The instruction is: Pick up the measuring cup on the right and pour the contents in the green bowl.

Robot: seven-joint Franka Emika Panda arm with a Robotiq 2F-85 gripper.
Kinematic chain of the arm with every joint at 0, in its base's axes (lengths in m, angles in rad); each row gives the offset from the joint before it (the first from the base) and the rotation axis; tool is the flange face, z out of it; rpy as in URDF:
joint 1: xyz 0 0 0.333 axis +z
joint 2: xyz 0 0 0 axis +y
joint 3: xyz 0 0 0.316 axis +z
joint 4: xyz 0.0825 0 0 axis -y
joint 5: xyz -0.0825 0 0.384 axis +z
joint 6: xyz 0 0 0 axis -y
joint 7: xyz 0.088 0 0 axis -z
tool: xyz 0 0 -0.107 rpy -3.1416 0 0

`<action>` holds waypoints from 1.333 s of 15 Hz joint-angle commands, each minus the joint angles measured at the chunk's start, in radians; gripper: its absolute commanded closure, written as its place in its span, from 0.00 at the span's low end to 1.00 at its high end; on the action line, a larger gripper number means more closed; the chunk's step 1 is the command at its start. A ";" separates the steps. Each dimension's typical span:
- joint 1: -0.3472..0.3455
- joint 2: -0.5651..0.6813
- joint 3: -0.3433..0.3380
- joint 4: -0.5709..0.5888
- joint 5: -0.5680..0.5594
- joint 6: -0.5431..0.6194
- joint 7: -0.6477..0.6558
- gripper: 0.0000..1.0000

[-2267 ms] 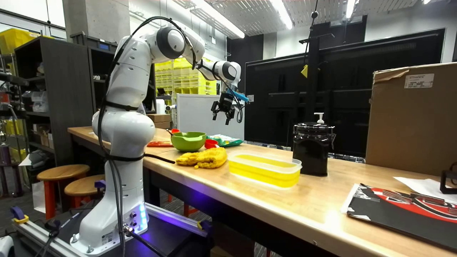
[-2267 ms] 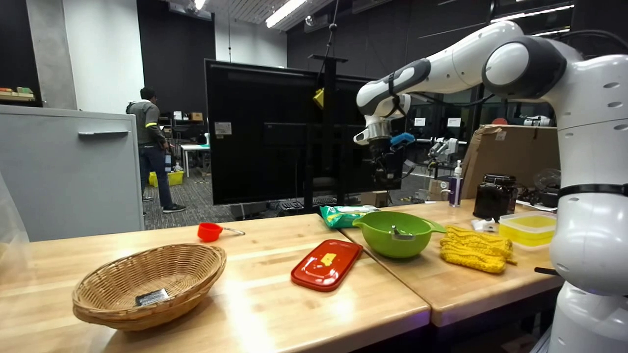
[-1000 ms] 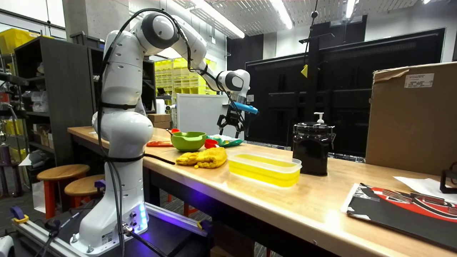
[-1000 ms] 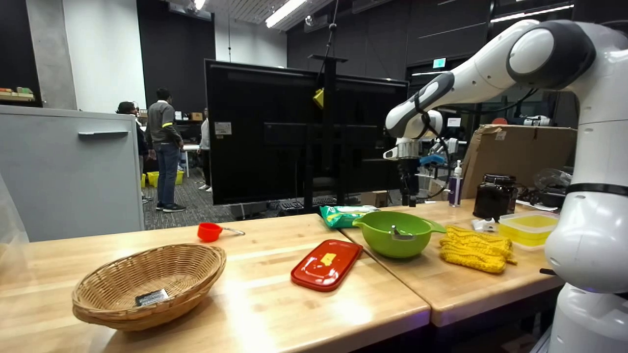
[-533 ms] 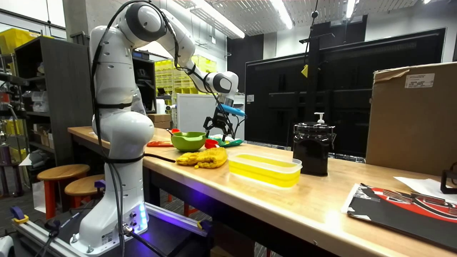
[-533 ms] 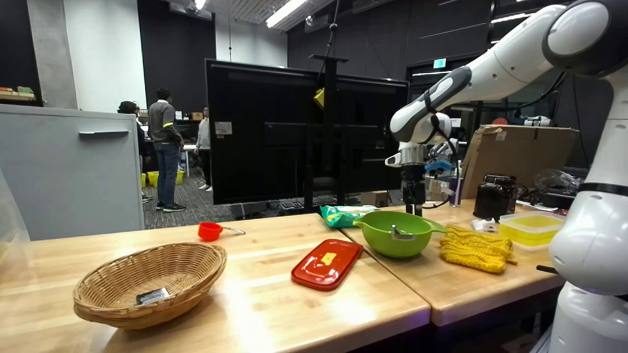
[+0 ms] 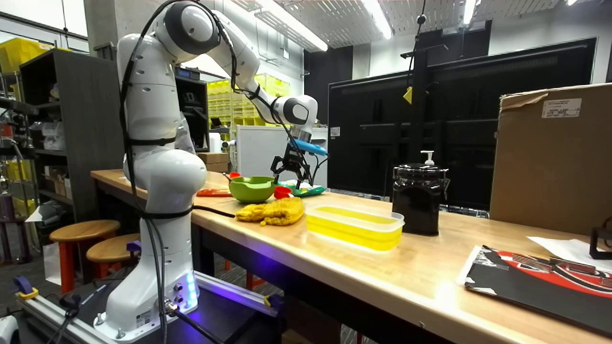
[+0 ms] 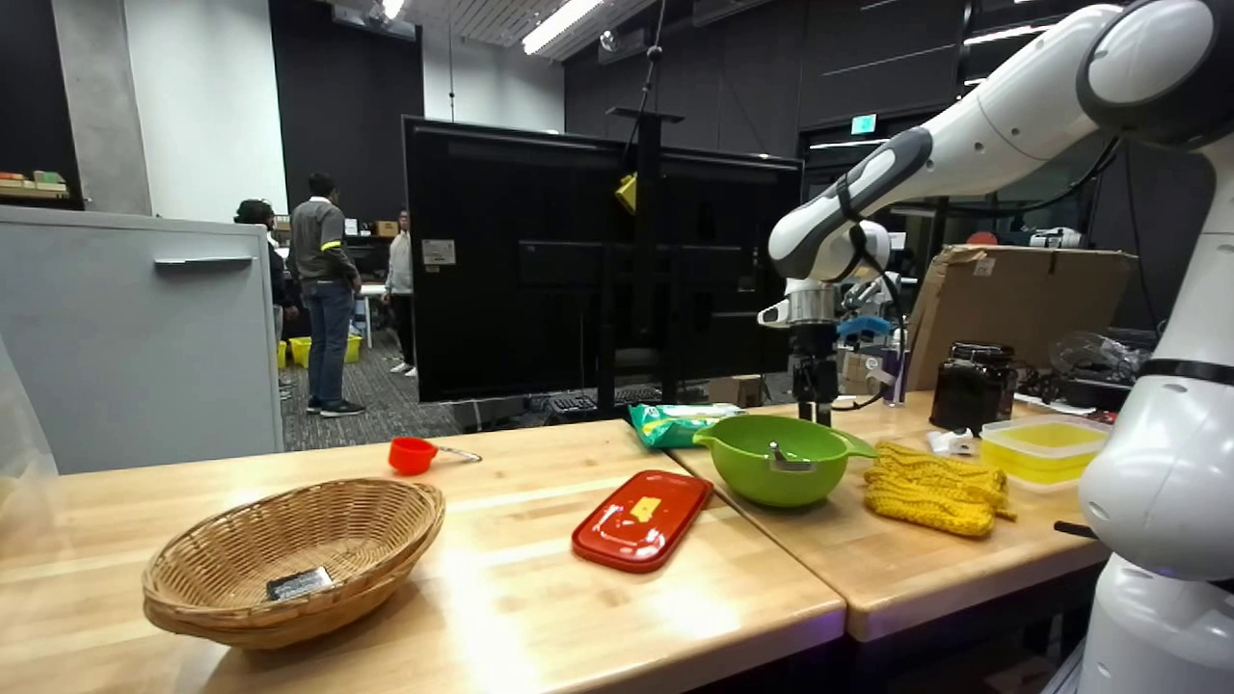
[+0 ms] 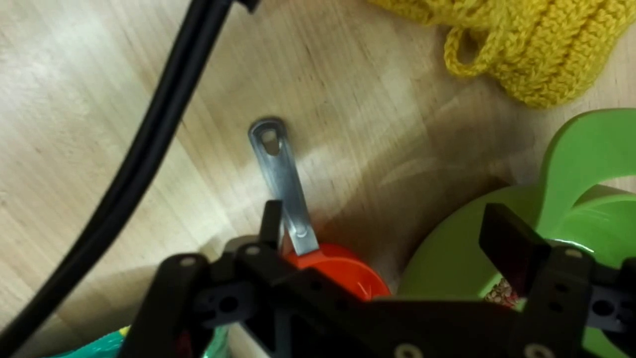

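You seem to be lining up the grasp; your gripper (image 9: 385,221) stands wide, holding nothing, above the near cup (image 9: 348,271); in the wrist view one finger appears right at the cup's handle (image 9: 282,181), the other over the bowl (image 9: 447,248); next, likely, centre the handle between the fingers, then descend clear of the bowl; count two cups, the far cup (image 8: 413,457) well apart from the gripper; one bowl beside it; one packet (image 8: 675,426), one knit (image 9: 541,54), near it; one lid (image 8: 631,535), one basket (image 8: 376,520), one tub (image 7: 354,235), farther off.
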 commanded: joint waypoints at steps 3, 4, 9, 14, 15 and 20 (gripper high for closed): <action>0.018 0.039 -0.012 0.022 -0.021 -0.015 -0.019 0.00; 0.018 0.050 -0.010 0.027 -0.033 -0.016 -0.021 0.00; 0.019 0.093 -0.005 0.070 -0.100 -0.030 -0.038 0.00; 0.019 0.147 0.001 0.127 -0.106 -0.045 -0.086 0.00; 0.019 0.159 0.003 0.139 -0.107 -0.046 -0.094 0.00; 0.013 0.245 0.014 0.199 -0.094 -0.054 -0.130 0.00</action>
